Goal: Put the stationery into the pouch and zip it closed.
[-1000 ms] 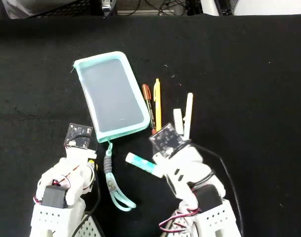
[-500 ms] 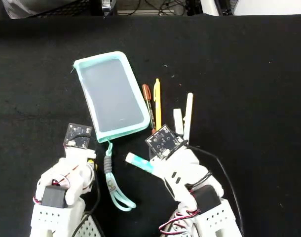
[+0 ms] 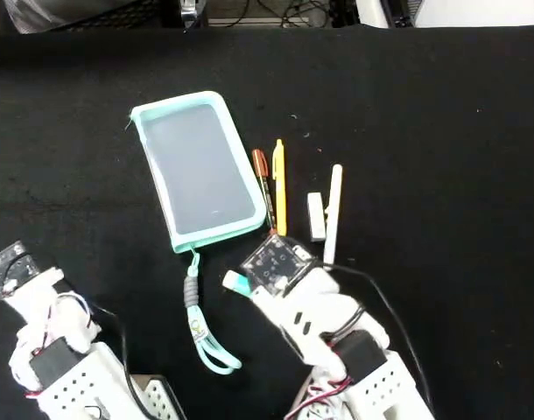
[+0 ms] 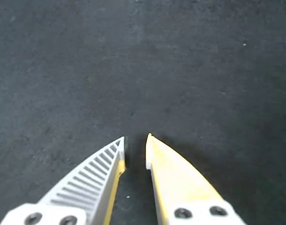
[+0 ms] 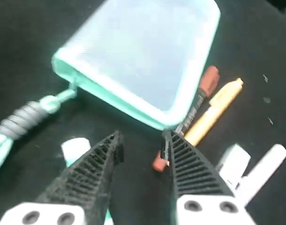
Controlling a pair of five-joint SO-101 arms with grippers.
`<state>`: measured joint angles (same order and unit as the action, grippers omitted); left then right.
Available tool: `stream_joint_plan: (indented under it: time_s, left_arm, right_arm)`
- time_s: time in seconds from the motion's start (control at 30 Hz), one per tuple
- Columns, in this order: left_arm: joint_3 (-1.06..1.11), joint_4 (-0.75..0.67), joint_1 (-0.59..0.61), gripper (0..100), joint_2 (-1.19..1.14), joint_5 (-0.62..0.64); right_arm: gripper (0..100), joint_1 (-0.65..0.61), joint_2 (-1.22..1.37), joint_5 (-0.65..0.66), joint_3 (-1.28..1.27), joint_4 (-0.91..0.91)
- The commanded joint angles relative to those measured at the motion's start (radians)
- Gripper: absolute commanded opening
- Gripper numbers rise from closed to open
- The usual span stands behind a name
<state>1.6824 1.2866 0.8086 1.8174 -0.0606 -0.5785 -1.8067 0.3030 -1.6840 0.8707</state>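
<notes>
The mint pouch [image 3: 197,166] lies flat on the black table, its strap [image 3: 197,315] trailing toward the arms. Beside it lie a brown pen [image 3: 263,185], an orange pen [image 3: 279,184], a white eraser [image 3: 316,215] and a white pen [image 3: 333,214]. A teal-and-white glue stick [image 3: 234,282] pokes out beside my right arm [image 3: 324,319]. My right gripper [image 5: 140,138] is open above the table, just short of the pouch's [image 5: 143,51] near corner, with the glue stick [image 5: 75,147] beside one finger. My left gripper [image 4: 136,139] hovers over bare cloth with a narrow gap between its tips, holding nothing.
My left arm [image 3: 39,350] sits at the table's front left corner, away from the pouch. The black cloth stretches bare to the right and far side. Cables and equipment line the table's far edge.
My left arm has swung out to the left, away from the pouch's strap. My right arm has shifted left, toward the glue stick and the pouch's near corner.
</notes>
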Motion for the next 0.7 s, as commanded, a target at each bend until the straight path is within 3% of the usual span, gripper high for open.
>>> stream_joint_plan:
  time_s: [0.0,0.2,0.4,0.67]
  left_arm:
    - [0.016,-0.018,0.025,10,0.005,0.009]
    - [0.016,-0.02,0.025,10,0.005,0.011]
    - [0.016,-0.02,0.025,10,0.005,0.011]
    - [0.016,-0.02,0.025,10,0.005,0.009]
  right_arm:
    - [14.5,-0.023,-0.073,-0.011,0.081,0.0]
    - [14.5,-0.025,0.038,-0.037,0.263,0.043]
    - [14.8,-0.1,0.496,-0.21,0.501,-0.038]
    - [14.9,-0.175,1.104,-0.353,0.493,-0.497]
